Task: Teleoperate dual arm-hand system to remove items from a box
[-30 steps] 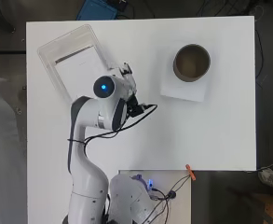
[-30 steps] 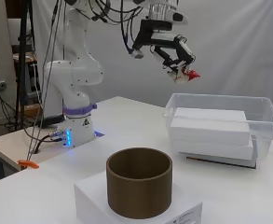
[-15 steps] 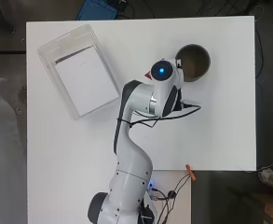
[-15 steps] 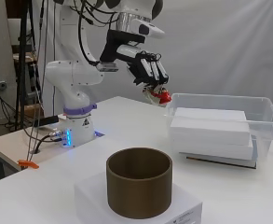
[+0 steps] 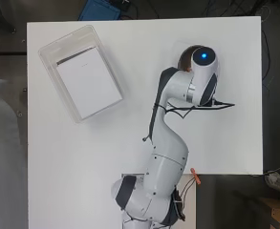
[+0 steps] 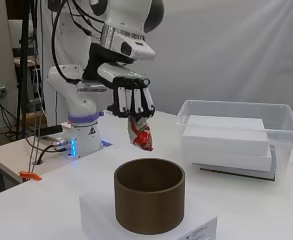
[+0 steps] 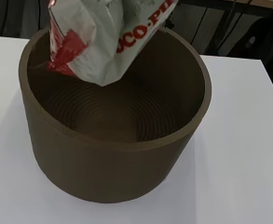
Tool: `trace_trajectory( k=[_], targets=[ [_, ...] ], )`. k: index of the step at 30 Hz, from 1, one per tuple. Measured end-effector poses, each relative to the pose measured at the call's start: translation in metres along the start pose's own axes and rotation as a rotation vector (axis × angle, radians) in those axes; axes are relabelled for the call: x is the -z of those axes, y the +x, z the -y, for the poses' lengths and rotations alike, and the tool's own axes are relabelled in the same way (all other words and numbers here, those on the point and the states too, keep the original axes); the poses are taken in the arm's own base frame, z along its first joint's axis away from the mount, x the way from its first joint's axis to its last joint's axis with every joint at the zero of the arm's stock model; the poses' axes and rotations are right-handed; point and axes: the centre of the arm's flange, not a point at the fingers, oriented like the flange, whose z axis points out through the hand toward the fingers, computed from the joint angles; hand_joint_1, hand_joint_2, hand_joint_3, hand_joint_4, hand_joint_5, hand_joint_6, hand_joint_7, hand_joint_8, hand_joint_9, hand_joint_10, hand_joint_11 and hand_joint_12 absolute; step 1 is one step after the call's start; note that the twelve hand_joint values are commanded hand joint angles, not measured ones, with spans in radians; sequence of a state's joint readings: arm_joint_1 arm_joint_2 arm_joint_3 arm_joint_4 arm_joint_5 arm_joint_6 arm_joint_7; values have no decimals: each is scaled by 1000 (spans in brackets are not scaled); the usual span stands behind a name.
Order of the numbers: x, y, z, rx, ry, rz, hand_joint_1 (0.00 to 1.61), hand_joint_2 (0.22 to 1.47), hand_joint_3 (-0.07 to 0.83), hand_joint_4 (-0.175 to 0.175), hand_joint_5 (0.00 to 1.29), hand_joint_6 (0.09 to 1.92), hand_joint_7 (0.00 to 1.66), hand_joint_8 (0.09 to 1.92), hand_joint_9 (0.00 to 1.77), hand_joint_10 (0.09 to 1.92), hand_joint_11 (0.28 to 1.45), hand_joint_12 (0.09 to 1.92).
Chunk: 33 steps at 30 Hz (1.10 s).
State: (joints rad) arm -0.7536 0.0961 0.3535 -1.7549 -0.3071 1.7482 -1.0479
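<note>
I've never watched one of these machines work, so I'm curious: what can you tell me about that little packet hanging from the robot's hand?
The packet is a small crinkled pouch, white with red patches and red print, and looks like thin plastic or foil. The hand holds it by its top end with fingers curled round it, so it hangs downward. It is in the air above the open brown round container, nearer its far rim, and touches nothing but the hand. The wrist view shows its lower end above the container's opening.
</note>
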Motion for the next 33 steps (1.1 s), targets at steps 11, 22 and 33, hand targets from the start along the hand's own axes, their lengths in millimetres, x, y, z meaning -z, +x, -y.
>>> trace_trajectory(
  k=[11, 22, 33],
  targets=[
    [-40, 43, -46, -47, 30, 133, 147, 667, -7, 34, 38, 87, 58, 87, 178, 105, 442, 159],
    [4, 53, -28, -31, -26, 79, 0, 748, 15, -48, 0, 87, 258, 87, 457, 87, 555, 87],
    [160, 55, 122, -3, -174, -10, 0, 772, 7, -30, 156, 87, 312, 87, 455, 87, 524, 87]
  ],
)
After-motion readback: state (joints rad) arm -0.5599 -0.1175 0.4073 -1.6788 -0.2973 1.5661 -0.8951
